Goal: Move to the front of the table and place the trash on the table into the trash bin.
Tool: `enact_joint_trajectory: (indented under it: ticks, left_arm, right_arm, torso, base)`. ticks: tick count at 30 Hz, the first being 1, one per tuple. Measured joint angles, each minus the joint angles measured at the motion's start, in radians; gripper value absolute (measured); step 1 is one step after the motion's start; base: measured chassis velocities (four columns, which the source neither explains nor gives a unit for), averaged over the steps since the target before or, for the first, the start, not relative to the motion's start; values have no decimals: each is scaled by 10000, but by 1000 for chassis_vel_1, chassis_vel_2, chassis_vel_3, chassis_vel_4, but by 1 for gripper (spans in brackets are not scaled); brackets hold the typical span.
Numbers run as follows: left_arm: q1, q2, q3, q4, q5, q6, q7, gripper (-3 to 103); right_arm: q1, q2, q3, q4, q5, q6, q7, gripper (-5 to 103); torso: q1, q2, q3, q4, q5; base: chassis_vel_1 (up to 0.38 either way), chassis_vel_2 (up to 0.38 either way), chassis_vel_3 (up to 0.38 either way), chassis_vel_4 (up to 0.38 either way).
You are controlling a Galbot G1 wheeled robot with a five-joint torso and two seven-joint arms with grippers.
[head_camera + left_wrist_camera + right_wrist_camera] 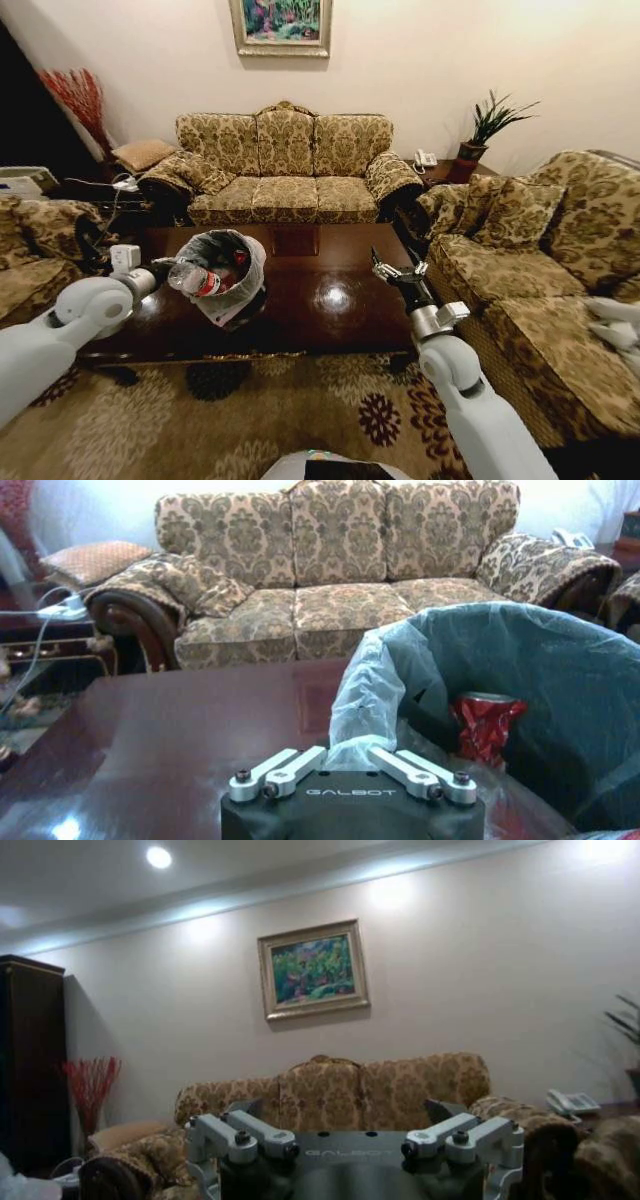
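Your left pincer (172,272) is clenched at the rim of the dark round bin with translucent liner (250,262) on the glossy brown surface (330,300); in the bin, sticking out over the rim, is the clear, red-labelled plastic bottle. It looks light, slick and crushable; grip mid-body. Your right pincer (382,268) hangs released.

The room is warm and a bit dim, with round ceiling lights (158,856) shining on the wall, a bright spot of glare on the shiny desk (335,294), bent edges in the head view, and soft blur up close.
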Motion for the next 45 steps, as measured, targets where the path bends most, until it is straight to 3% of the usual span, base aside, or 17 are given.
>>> enact_joint_trajectory:
  ticks: [5,11,16,18,22,30,33,41,45]
  left_arm:
    - [405,-330,-441,-329,156,137,-39,2]
    - [1958,-1260,-1847,-795,418,208,-74,2]
    - [3278,-1955,-3055,-950,762,139,114,2]
    - [4216,-2545,-3967,-1014,1108,-96,371,2]
    - [4897,-3112,-4516,-977,1475,-286,652,2]
    - [5836,-3734,-5159,-910,1970,-560,1168,2]
    - [6760,-4039,-5387,-951,2521,-1051,1711,2]
    - [6891,-4272,-5204,-1302,3168,-1941,2103,2]
    - [6763,-4252,-5002,-1415,3328,-2012,2226,2]
  right_arm:
    - [-217,206,-25,1,-157,132,106,100]
    - [-681,551,-161,17,-433,411,-3,100]
    - [-734,636,-211,-82,-483,529,-57,100]
    - [-664,691,-269,-222,-474,585,-96,100]
    - [-603,755,-365,-381,-467,669,-112,100]
    - [-643,746,-354,-465,-438,823,-124,100]
    - [-674,775,-288,-591,-463,986,-148,100]
    - [-971,885,-236,-471,-698,1116,-208,100]
    - [-1135,921,-228,-314,-805,1075,-106,100]
  torso:
    - [-5,4,-3,0,-6]
    - [6,0,3,-4,-5]
    - [22,-8,8,-4,-6]
    - [17,-8,6,0,-1]
    - [-2,-2,-1,0,-4]
    - [5,-1,1,-3,-3]
    - [9,-2,2,-2,-3]
    - [4,0,1,-6,-3]
    - [7,-2,2,-4,-2]
  base:
    - [214,-227,-202,205]
    - [29,-22,-29,30]
    - [-44,46,63,-28]
    - [-2,37,10,-10]
    - [0,0,0,0]
    - [8,-2,2,5]
    - [0,0,0,0]
    - [0,0,0,0]
    - [0,0,0,0]
